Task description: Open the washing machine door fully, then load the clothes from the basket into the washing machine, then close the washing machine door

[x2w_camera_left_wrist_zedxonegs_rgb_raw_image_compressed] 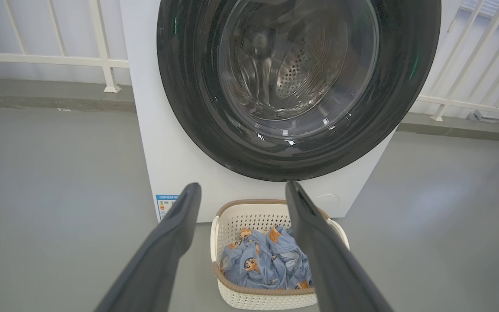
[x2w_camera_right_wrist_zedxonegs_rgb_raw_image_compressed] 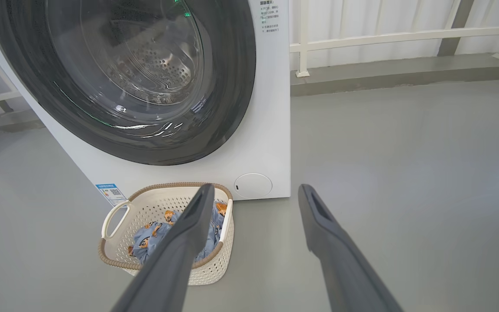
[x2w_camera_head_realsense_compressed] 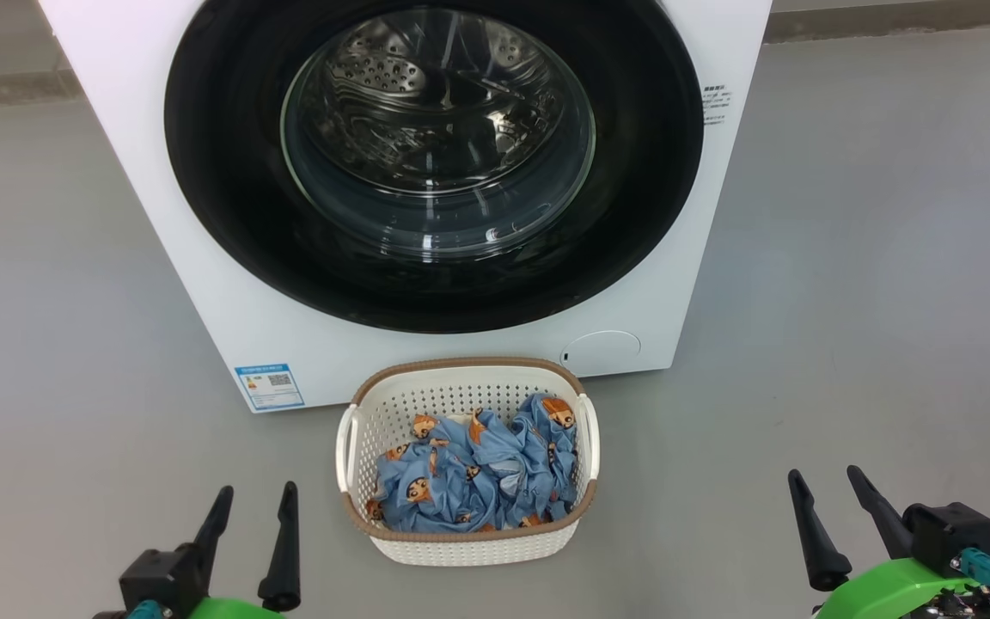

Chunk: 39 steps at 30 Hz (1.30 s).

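Door (x2w_camera_head_realsense_compressed: 435, 155) shut on the washer (x2w_camera_head_realsense_compressed: 203, 258), up ahead. Down here, left tool (x2w_camera_head_realsense_compressed: 256, 488) and right tool (x2w_camera_head_realsense_compressed: 823, 471) both gape wide, holding nothing, either side of the basket (x2w_camera_head_realsense_compressed: 469, 364); clothes (x2w_camera_head_realsense_compressed: 478, 481) bundled inside, just before the washer. Wrist views bring in white railing (x2w_camera_right_wrist_zedxonegs_rgb_raw_image_compressed: 383, 37) behind.

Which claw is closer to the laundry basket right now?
Left. The left claw is just beside the basket, on its left; the right claw is farther off, on its right. Neither touches it.
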Tool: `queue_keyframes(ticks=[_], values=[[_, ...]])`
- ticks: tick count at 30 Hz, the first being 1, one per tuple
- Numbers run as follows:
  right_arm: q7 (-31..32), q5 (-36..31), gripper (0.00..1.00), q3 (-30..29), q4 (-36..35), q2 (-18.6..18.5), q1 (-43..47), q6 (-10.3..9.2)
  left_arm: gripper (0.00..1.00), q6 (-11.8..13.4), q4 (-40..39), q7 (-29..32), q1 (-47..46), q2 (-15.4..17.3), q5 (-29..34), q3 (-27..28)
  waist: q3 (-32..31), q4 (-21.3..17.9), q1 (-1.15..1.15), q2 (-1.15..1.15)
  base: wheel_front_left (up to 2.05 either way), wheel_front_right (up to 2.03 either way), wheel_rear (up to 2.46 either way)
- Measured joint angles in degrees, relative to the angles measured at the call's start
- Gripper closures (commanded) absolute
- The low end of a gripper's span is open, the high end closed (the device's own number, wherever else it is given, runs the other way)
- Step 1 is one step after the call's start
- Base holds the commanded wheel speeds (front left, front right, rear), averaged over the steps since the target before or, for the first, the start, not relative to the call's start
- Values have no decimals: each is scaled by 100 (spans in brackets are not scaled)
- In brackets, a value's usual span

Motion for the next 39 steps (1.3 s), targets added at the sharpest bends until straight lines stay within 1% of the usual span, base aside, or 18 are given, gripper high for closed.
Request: queue_keyframes(ticks=[6, 15, 20, 39], values=[[-93, -385, 0, 5, -7, -5, 0, 0, 0, 22, 107, -109, -6, 1, 366, -20, -20, 9, 0, 0, 0, 0, 0], [-200, -962, 0, 14, -35, -19, 0, 0, 0, 149, 213, -250, -98, 4, 820, -63, -43, 10, 0, 0, 0, 0, 0], [-227, -944, 0, 11, -36, -23, 0, 0, 0, 197, 269, -250, -103, 4, 821, -65, -45, 8, 0, 0, 0, 0, 0], [-244, -829, 0, -7, -59, -14, 0, 0, 0, 247, 405, -250, -119, 2, 747, -57, -54, -5, 0, 0, 0, 0, 0]])
